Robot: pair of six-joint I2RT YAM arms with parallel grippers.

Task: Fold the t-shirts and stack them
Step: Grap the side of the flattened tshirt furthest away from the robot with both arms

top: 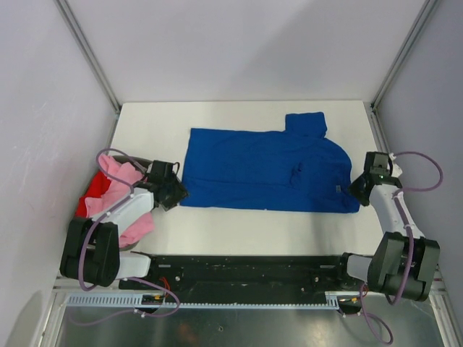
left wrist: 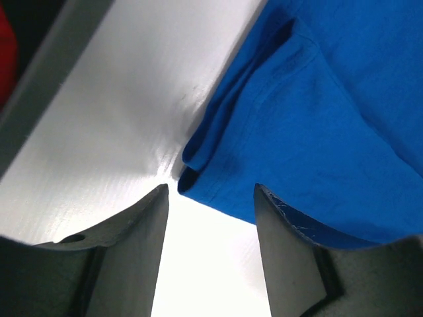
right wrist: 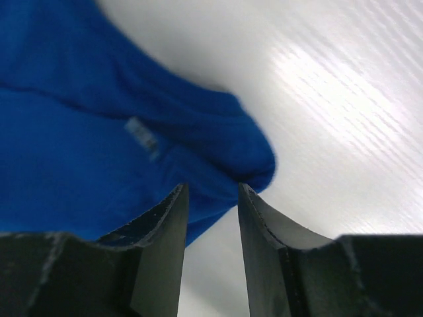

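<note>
A royal blue t-shirt (top: 260,170) lies spread flat across the middle of the white table (top: 239,231), one sleeve (top: 304,123) pointing to the far side. My left gripper (top: 176,194) sits at its near left corner, open; in the left wrist view the folded corner (left wrist: 192,168) lies just past the fingertips, and only bare table is between them (left wrist: 211,191). My right gripper (top: 358,189) is at the near right corner, jaws apart, with the rounded blue edge (right wrist: 251,158) at their tips (right wrist: 211,190). A pink t-shirt (top: 119,181) and a red one (top: 92,194) lie heaped at the left edge.
Pale walls and metal corner posts close the table in on three sides. A black rail (top: 246,271) carrying both arm bases runs along the near edge. The grey rim of the bin at the left shows in the left wrist view, red cloth (left wrist: 5,59) beyond it.
</note>
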